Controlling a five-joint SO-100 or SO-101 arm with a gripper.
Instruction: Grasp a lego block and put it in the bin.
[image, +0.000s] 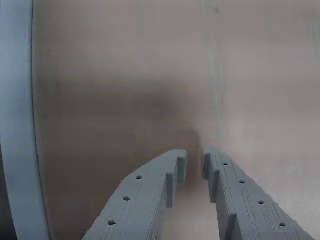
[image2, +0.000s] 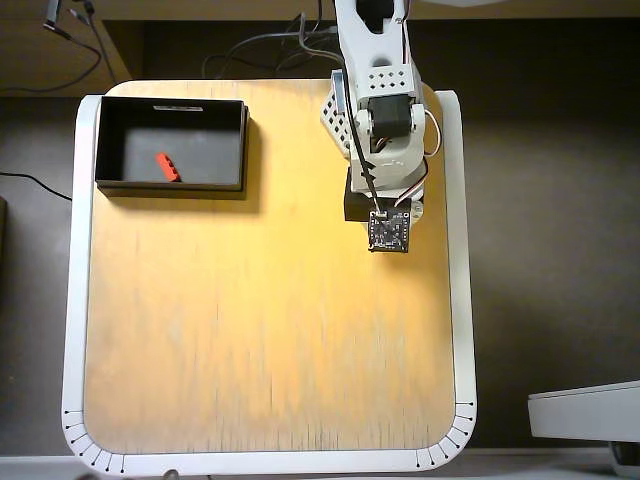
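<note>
— Where is the lego block?

— Inside the bin, lying on its dark floor, a little left of the middle in the overhead view. The bin sits at the table's far left corner, white label on its far rim.

— And around the bin?

— Bare wood. Cables trail beyond the table's far edge. My arm stands well right of the bin.

— Your claw?

— Shut, gripping nothing; the wrist view shows nothing between my fingertips, over bare wood.
</note>
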